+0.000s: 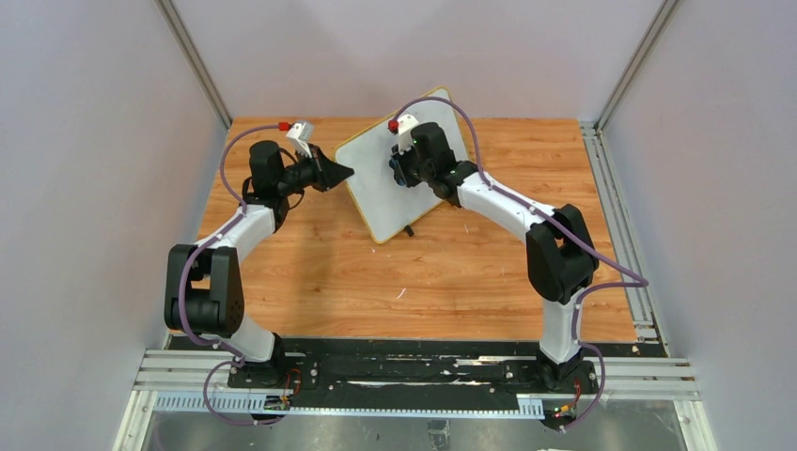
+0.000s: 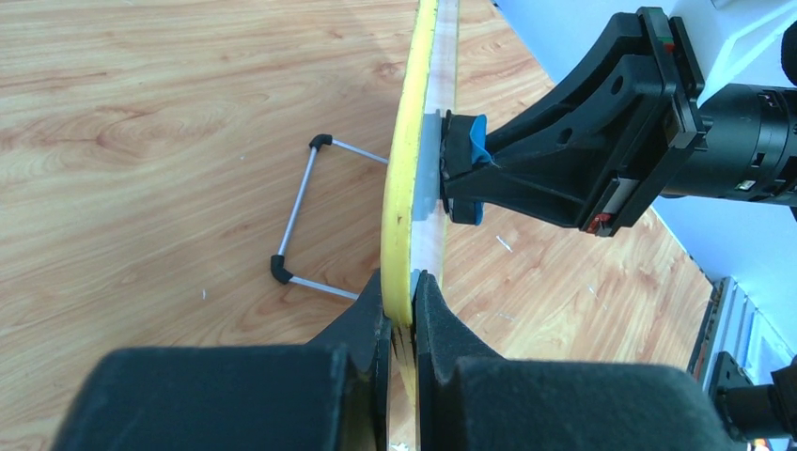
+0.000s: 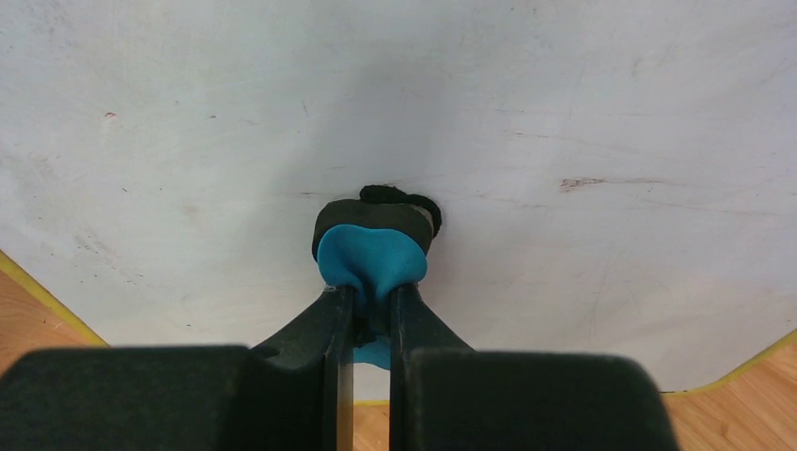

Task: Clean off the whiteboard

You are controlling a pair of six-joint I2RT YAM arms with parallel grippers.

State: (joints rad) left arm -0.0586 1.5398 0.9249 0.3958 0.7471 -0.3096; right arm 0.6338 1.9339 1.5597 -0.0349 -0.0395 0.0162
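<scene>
The whiteboard (image 1: pixel 387 193), white with a thin yellow rim, stands tilted up on the wooden table. My left gripper (image 1: pixel 344 172) is shut on its left edge; in the left wrist view the yellow rim (image 2: pixel 404 188) sits pinched between the fingers of that gripper (image 2: pixel 402 305). My right gripper (image 1: pixel 402 169) is shut on a blue eraser (image 3: pixel 371 256) with a black felt pad, pressed flat against the board's face (image 3: pixel 564 113). The face shows only faint grey smudges and a tiny red speck (image 3: pixel 110 115). The eraser (image 2: pixel 467 164) touches the board about halfway up.
A wire stand with black elbows (image 2: pixel 296 211) juts from the board's back over the table (image 1: pixel 470 272). One black foot (image 1: pixel 408 230) shows at the board's near edge. Grey walls close in left and right, with metal rails (image 1: pixel 620 216) along the right side.
</scene>
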